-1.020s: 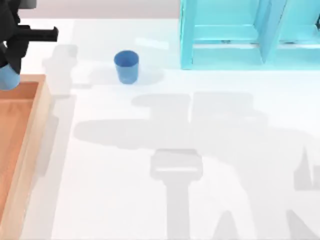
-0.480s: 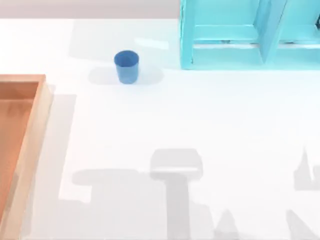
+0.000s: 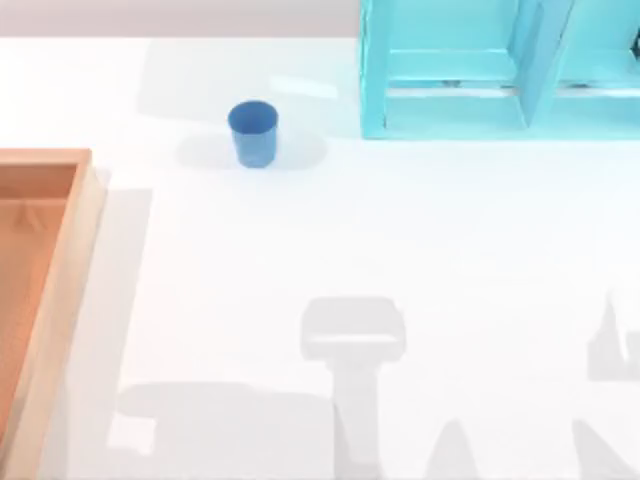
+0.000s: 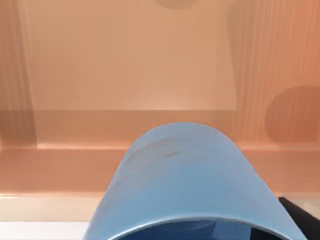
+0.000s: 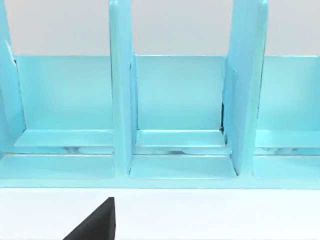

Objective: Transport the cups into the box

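One blue cup (image 3: 253, 132) stands upright on the white table at the back, left of the middle. A second blue cup (image 4: 185, 170) looms close in the left wrist view, with my left gripper (image 4: 200, 232) shut on it and a dark finger (image 4: 300, 217) showing beside it. That cup hangs above the orange-brown inside of the box (image 4: 125, 65). In the top view the box's tan rim (image 3: 60, 270) runs along the table's left edge. A dark part of my right gripper (image 5: 95, 225) shows in the right wrist view, above the table and facing the shelf.
A turquoise shelf unit (image 3: 500, 70) with upright dividers (image 5: 121, 90) stands at the back right. Grey arm shadows (image 3: 350, 340) lie on the white table near the front edge.
My left arm, holding a cup at the box's far corner a second ago, has gone out of the top view to the left. The arm shadows have slid toward the front.
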`<action>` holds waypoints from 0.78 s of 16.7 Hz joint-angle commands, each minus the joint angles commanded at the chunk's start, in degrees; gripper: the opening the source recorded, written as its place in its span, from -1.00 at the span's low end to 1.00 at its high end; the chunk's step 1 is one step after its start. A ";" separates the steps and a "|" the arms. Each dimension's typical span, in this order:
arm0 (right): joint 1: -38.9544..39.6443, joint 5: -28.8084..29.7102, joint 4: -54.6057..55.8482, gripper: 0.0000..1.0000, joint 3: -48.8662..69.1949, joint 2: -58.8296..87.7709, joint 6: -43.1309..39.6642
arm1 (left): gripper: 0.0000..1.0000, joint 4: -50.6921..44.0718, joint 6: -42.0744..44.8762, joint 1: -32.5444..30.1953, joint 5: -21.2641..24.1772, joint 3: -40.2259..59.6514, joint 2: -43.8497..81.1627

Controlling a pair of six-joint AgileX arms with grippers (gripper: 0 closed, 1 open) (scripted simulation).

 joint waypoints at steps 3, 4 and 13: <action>0.00 0.00 0.00 1.00 0.00 0.00 0.00 | -1.00 0.86 0.27 0.07 -0.08 -0.85 0.30; 0.00 0.00 0.00 1.00 0.00 0.00 0.00 | -1.00 2.18 0.52 0.39 -0.06 -2.21 0.43; 0.00 0.00 0.00 1.00 0.00 0.00 0.00 | -1.00 14.99 2.56 2.53 0.08 -13.18 1.80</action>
